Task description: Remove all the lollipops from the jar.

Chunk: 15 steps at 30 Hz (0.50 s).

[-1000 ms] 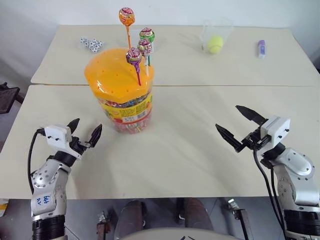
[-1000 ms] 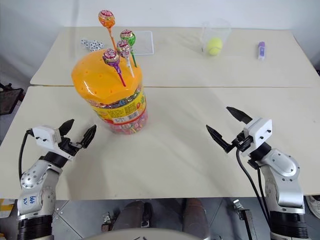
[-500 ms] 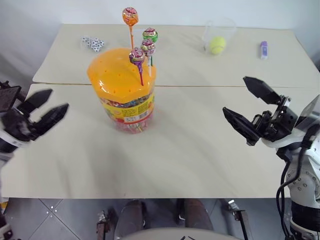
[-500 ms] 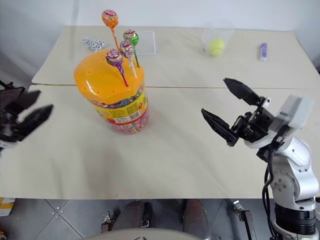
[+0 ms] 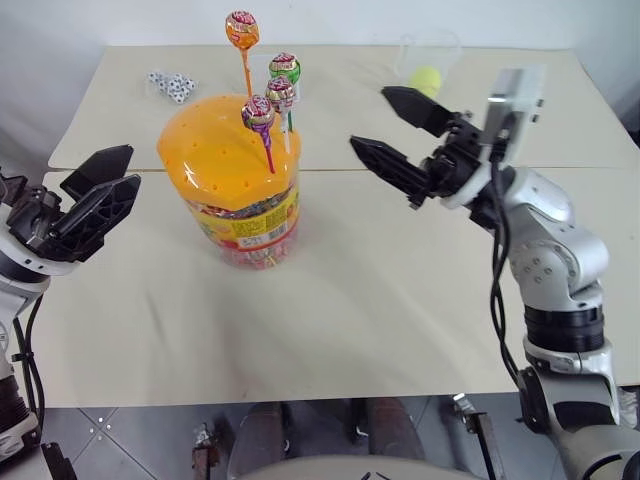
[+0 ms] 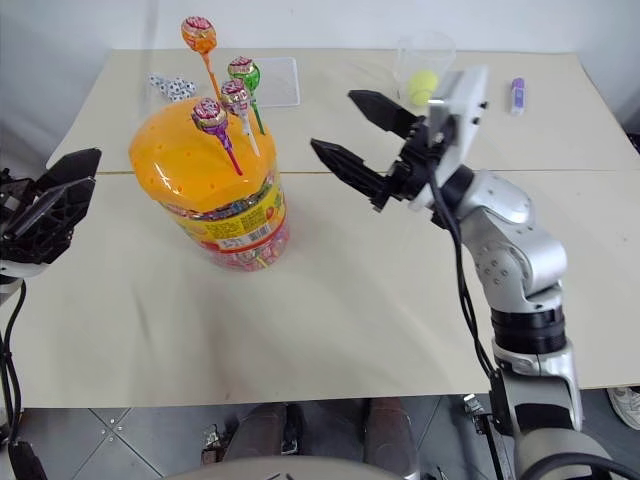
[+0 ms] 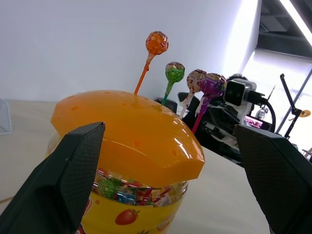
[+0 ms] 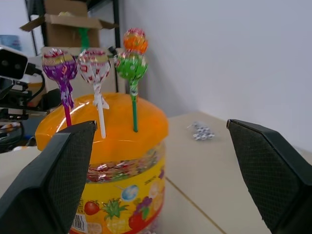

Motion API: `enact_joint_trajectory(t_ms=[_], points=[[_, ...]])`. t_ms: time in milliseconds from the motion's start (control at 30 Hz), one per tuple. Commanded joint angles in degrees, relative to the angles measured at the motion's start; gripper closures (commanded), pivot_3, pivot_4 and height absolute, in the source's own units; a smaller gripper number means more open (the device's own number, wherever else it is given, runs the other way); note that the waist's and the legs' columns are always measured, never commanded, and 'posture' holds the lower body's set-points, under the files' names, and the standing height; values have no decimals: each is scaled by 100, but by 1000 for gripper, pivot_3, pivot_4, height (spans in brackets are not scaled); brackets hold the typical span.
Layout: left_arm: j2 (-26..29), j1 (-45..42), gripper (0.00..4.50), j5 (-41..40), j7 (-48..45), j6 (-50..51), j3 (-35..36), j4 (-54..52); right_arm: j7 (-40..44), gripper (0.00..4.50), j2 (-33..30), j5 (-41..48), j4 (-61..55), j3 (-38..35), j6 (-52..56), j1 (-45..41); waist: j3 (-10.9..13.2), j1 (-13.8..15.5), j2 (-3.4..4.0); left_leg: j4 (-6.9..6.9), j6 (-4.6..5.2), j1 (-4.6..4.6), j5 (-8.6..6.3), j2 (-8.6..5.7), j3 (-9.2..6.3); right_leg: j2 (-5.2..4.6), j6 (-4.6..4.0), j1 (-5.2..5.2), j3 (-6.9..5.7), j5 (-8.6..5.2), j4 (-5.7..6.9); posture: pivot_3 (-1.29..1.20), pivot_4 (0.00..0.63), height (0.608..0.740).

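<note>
Four lollipops (image 5: 258, 112) left in jar (image 5: 235, 190) lid, none pulled; my left gripper (image 5: 95, 195) and right gripper (image 5: 395, 140) both spread, empty.

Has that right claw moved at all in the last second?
Yes. The right gripper has risen off the near table edge and swung toward the jar, open, now level with its lid.

A lab or test room was suggested: two plain beige tables (image 5: 330, 300) were pushed together against a bare white wall (image 5: 330, 15), a grey tiled floor (image 5: 120, 440) was seen below, and metal shelving with a cardboard box (image 8: 63, 22) was caught upper left.
</note>
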Motion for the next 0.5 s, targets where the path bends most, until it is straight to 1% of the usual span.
enact_joint_trajectory(t_ms=[33,200,333,500], points=[[-3,19,0,-127,13,-57,214,-243,359,32,88,-57,30,140,144,-279,0,-8,-1,1,0,0,-3,0,4,0,0,0,1,0,-1,0,150,740],[-56,81,0,-477,38,131,311,-302,329,32,573,130,274,184,598,-825,0,-31,-1,10,-6,6,2,5,24,0,1,-1,15,1,1,0,150,740],[-96,99,0,-489,89,84,336,-297,341,32,745,-133,553,221,612,-1040,0,-17,-2,10,-8,12,3,5,25,0,0,-1,20,0,8,0,150,740],[-192,130,0,-543,152,54,405,-356,584,32,813,-260,1097,87,523,-1348,0,-15,-2,9,-7,10,3,3,27,0,0,-2,21,0,8,0,150,740]])
